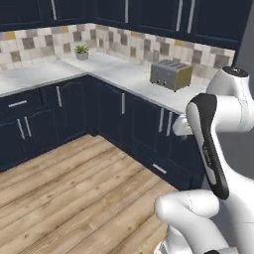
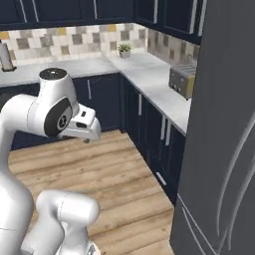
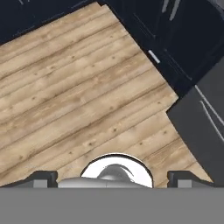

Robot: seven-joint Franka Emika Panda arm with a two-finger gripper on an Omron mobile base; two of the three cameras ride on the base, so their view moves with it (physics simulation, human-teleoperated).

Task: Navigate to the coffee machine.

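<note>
Where the coffee machine stands cannot be told from these views. The one appliance in plain sight is a low silver toaster (image 1: 171, 74) with top slots, on the right run of a pale L-shaped bench (image 1: 124, 74). A small potted plant (image 1: 82, 51) sits in the far corner of the bench, well apart from the toaster. At the far left end of the bench, a tall pale object (image 2: 5, 57) is cut off by the picture's edge but looks like a paper towel roll. Dark navy cabinets (image 1: 74, 109) run below the bench and above a patchwork tile backsplash (image 1: 44, 44). A tall dark fridge (image 2: 224, 149) stands near on the right. The white arm (image 1: 213, 144) is folded up over a wooden plank floor (image 1: 74, 198). The hand points down at that floor, and its two dark fingers (image 3: 43, 177) are spread wide apart, holding nothing.
</note>
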